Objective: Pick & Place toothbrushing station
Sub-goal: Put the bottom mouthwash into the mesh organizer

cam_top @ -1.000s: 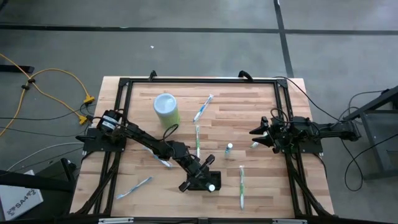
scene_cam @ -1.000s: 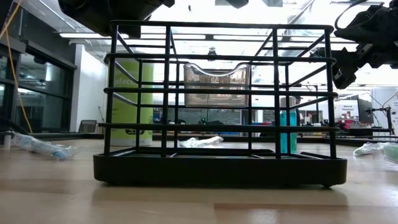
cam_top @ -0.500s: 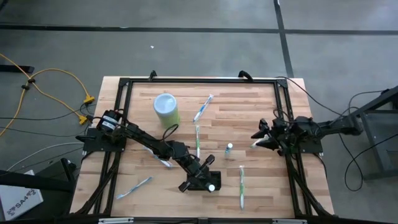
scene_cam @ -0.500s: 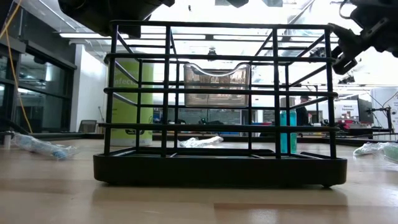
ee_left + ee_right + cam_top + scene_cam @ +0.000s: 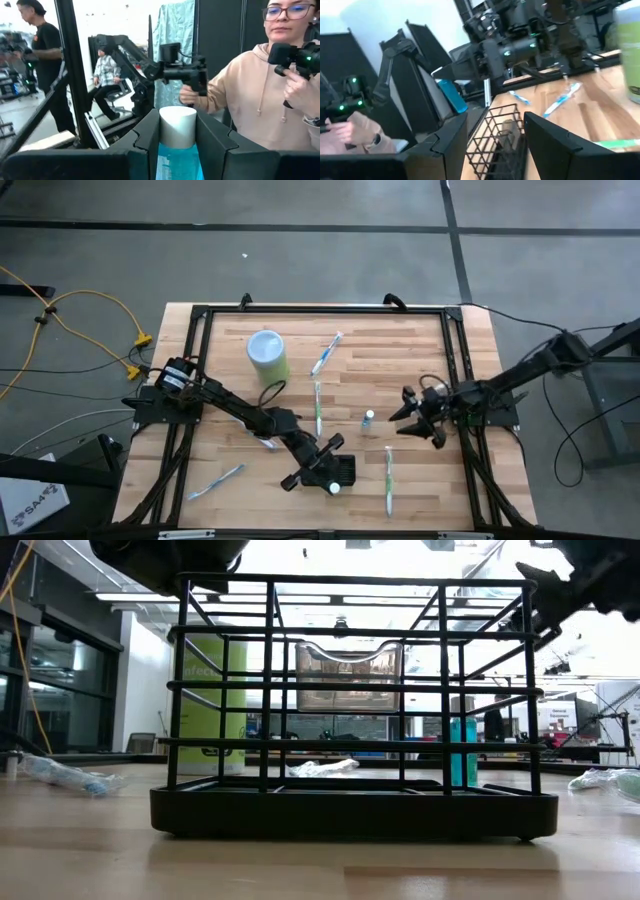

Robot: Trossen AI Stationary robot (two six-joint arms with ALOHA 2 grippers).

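Note:
The toothbrushing station [image 5: 350, 812] is a black wire rack on a solid base. It stands on its base near the table's front edge [image 5: 346, 468] and shows between my right fingers in the right wrist view [image 5: 497, 137]. My left gripper [image 5: 322, 472] reaches in from the table's left and is shut on a blue bottle [image 5: 177, 162] with a white cap [image 5: 334, 488], right beside the station. My right gripper [image 5: 400, 412] hovers open to the station's right and holds nothing. My left gripper pinches the blue bottle between its two fingers, on the upper body just below the white cap [image 5: 177, 150]. The fingers [image 5: 145, 135] lie nearly level, coming from the table's left. The bottle [image 5: 452, 95] is lifted clear of the table, by the station's top.
A pale green cylinder [image 5: 267, 355] stands at the back left. Toothbrushes lie scattered on the table [image 5: 327, 352] [image 5: 318, 405] [image 5: 388, 480] [image 5: 215, 482]. A small bottle [image 5: 368, 418] stands near my right gripper. A black frame [image 5: 320, 310] rims the table. People stand beyond it [image 5: 265, 95].
My right gripper has come away from the table's right edge toward the middle and the station, a little toward the near edge, and stays open. My left gripper has turned slightly with the bottle and stayed in place. The station has not moved.

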